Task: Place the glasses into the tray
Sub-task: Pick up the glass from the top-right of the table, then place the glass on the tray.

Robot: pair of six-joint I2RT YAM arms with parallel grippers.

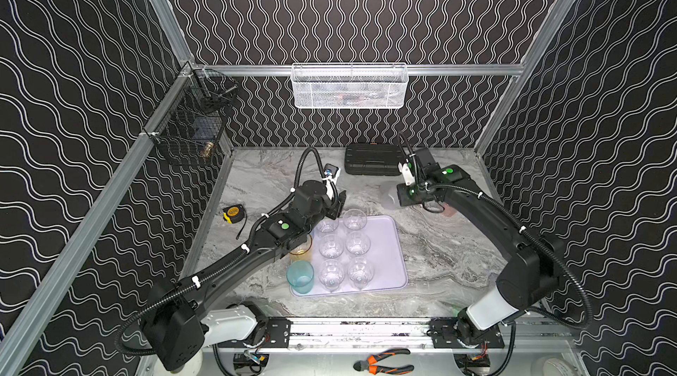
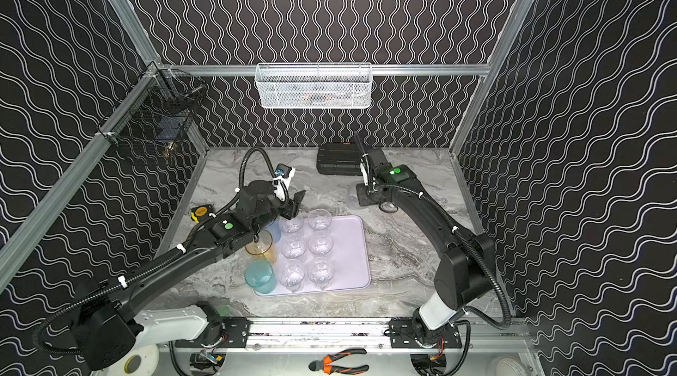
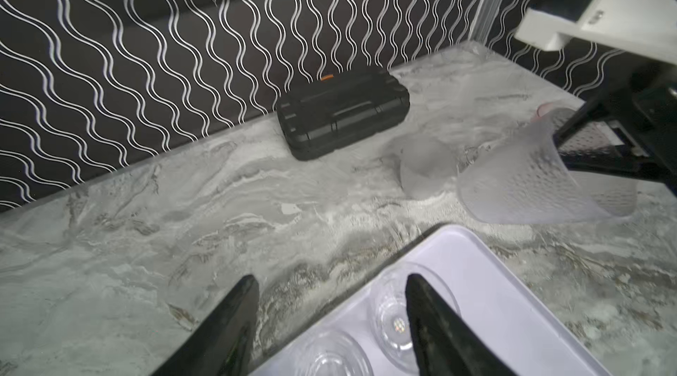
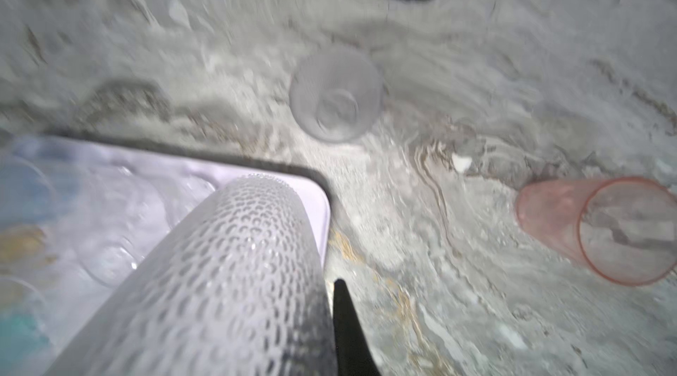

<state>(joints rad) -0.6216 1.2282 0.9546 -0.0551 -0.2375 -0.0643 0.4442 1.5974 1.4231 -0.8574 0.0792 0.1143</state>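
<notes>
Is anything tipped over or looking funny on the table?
Yes: the frosted glass in the shut right gripper is tipped on a slant near a far corner of the tray, not upright like the clear glasses standing in it.

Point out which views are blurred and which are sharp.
Right wrist view: motion-smeared all over, the marble tabletop streaked, the standing frosted glass and pink glass soft-edged; the held frosted glass shows its pattern. Left wrist view: black case crisp, softer toward the edges. Both top views: sharp, evenly lit, small glints in the clear glasses on the tray.
</notes>
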